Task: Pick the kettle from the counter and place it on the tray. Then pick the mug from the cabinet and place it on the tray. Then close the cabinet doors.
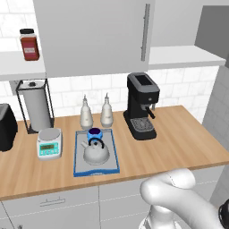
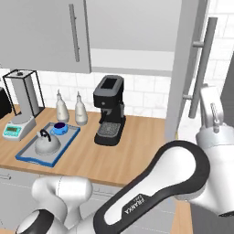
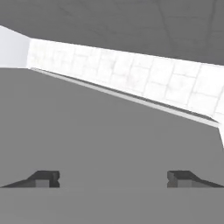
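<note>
- Grey panel right in front of the hand (image 3: 113, 179), whose jaws stand wide with nothing between them — it seems to face the right door (image 2: 185, 68), near its bar handle (image 2: 201, 68).
- Step in hand, I judge: closing the doors; next, press that open panel and swing it shut.
- Left door (image 1: 96, 36) is closed, handle upright.
- Kettle (image 1: 96, 152) and mug (image 1: 94, 133) sit on the tray (image 1: 77, 154) on the tabletop (image 1: 179, 143), tray's long axis running front to back.
</note>
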